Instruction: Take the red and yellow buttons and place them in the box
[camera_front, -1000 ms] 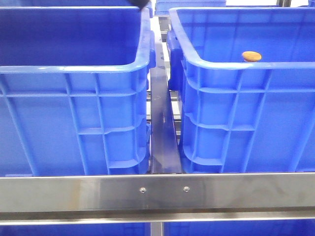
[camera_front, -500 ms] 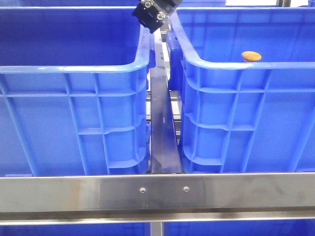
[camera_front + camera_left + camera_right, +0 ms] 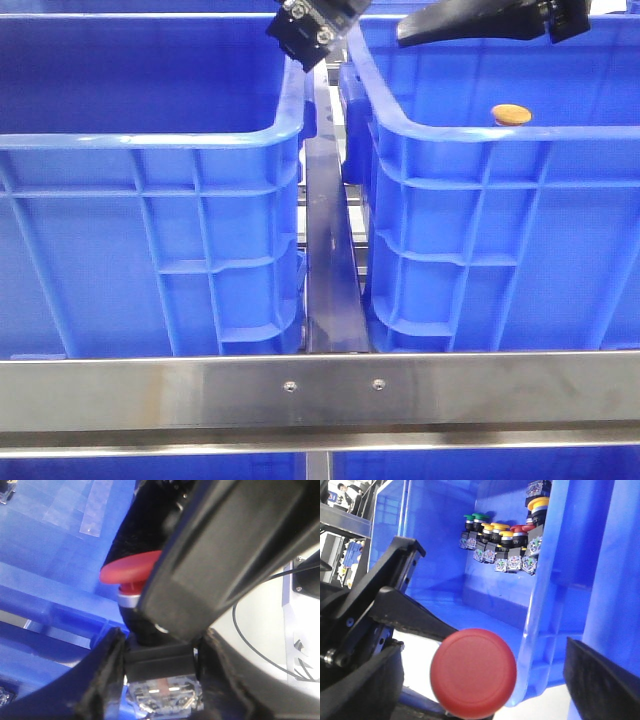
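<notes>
The left gripper (image 3: 160,645) clamps a red domed push-button (image 3: 131,572) between its black fingers, above two bright blue ribbed plastic crates (image 3: 150,150). Whether the right gripper (image 3: 470,22) is open, I cannot tell; below it, a yellow-orange cap (image 3: 511,114) rests in the right-hand crate (image 3: 500,200).

The left crate (image 3: 150,80) lies open from above (several buttons visible); the right crate (image 3: 480,160) stands just beside it.
</notes>
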